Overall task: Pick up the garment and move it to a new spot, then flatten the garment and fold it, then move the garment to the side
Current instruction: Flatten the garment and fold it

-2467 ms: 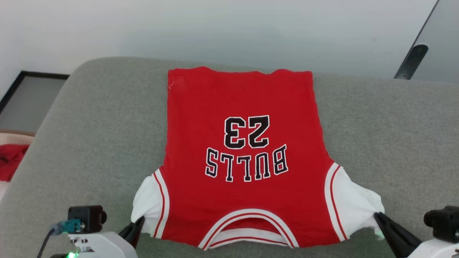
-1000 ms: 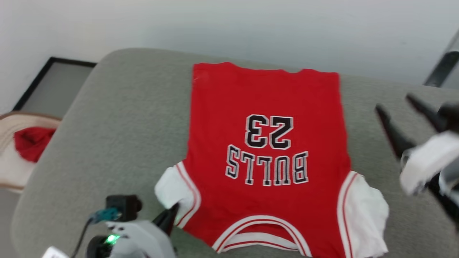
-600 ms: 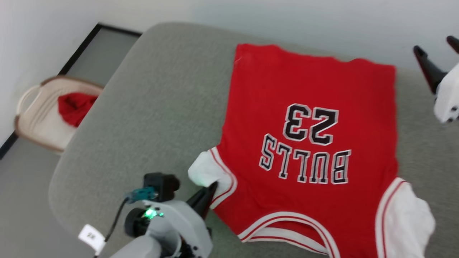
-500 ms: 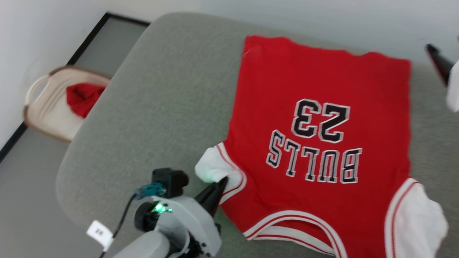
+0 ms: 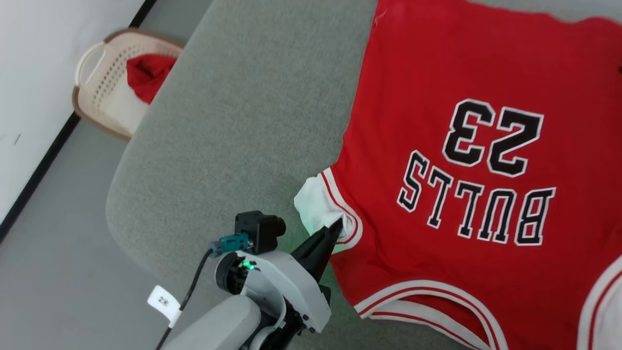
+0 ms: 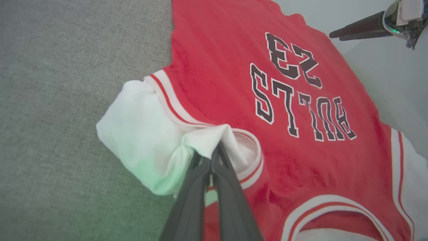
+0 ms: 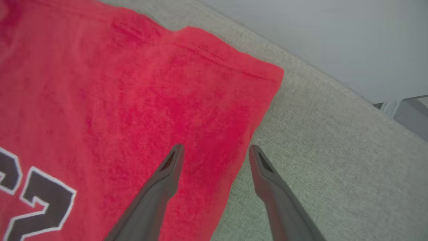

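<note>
Left gripper [image 6: 214, 151] clamped on garment [image 5: 461, 73] sleeve [image 6: 140, 117]; right gripper [image 7: 215, 150] open, straddling its side edge near hem corner [image 7: 267, 72]. Garment flat on cushion [image 5: 243, 97], collar [image 5: 427, 311] by left gripper, long axis toward hem; right arm nearer hem.

The head camera looked steeply down, while both wrist cameras hovered close over the garment [image 5: 437, 58], which all three shared.
</note>
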Controlling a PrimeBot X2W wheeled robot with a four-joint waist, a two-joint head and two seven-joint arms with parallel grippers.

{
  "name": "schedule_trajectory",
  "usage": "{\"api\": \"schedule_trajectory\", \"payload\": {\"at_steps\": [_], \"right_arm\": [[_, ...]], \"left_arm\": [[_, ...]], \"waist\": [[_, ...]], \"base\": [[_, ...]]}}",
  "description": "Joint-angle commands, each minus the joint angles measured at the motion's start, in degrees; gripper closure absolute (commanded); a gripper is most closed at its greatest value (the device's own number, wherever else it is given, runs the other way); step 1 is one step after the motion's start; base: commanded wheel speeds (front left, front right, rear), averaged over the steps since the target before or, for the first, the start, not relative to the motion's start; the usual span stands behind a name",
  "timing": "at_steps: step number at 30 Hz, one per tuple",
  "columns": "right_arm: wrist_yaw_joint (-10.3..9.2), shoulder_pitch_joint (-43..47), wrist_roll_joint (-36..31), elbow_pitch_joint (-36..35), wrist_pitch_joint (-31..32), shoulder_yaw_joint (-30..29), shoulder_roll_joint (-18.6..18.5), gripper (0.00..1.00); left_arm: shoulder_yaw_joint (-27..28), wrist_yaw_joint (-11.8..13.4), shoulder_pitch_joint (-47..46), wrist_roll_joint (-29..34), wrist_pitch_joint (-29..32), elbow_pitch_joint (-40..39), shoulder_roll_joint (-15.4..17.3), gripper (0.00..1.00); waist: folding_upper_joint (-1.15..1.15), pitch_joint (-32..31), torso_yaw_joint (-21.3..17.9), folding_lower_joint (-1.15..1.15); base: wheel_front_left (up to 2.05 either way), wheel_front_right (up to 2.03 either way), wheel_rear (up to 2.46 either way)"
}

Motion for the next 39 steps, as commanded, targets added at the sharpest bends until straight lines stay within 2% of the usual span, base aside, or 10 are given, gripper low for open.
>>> {"api": "schedule_trajectory", "payload": {"at_steps": [1,14,15,16,17,25,33,39], "right_arm": [[-0.04,-0.74,-0.6,0.61,0.29,0.23,-0.03,0.0],[-0.06,-4.26,-10.61,18.05,5.91,-6.22,2.23,0.0],[-0.07,-4.36,-11.25,18.86,6.5,-6.51,2.45,0.32],[-0.06,-4.48,-11.54,19.44,6.5,-6.94,2.72,0.85],[-0.06,-4.69,-12.02,19.78,6.28,-7.34,2.92,1.0],[-0.13,-7.47,-16.4,20.96,0.85,-11.82,1.1,1.0],[-0.06,-9.07,-17.7,21.63,-2.06,-17.48,3.47,1.0],[-0.06,-8.24,-14.71,18.95,-4.96,-16.78,5.01,1.0]], "left_arm": [[0.15,-0.34,-0.7,0.03,-0.36,0.09,-0.33,1.0],[0.39,-1.83,-1.51,-0.76,-1.41,1.73,-1.62,1.0],[0.41,-1.78,-1.57,-0.9,-1.41,1.78,-1.7,1.0],[0.4,-1.86,-1.59,-0.97,-1.4,1.86,-1.76,1.0],[0.41,-1.87,-1.64,-1.04,-1.37,1.93,-1.78,1.0],[0.58,-2.43,-2.02,-1.63,-1.23,2.76,-2.02,1.0],[0.44,-3.29,-2.67,-1.89,-0.61,4.35,-1.84,1.0],[0.71,-3.87,-3.11,-2.62,-0.02,6.16,-1.43,1.0]], "waist": [[0.0,3.03,1.59,0.0],[0.0,5.51,1.82,0.0],[0.0,5.5,1.82,0.0],[0.0,5.48,1.82,0.0],[0.0,5.45,1.82,0.0],[0.0,4.67,1.9,0.0],[0.0,2.03,1.58,0.0],[0.0,-1.3,0.94,0.0]], "base": [[0.0,0.0,0.0],[0.0,0.0,0.0],[0.0,0.0,0.0],[0.0,0.0,0.0],[0.0,0.0,0.0],[0.0,0.0,0.0],[0.0,0.0,0.0],[0.0,0.0,0.0]]}}
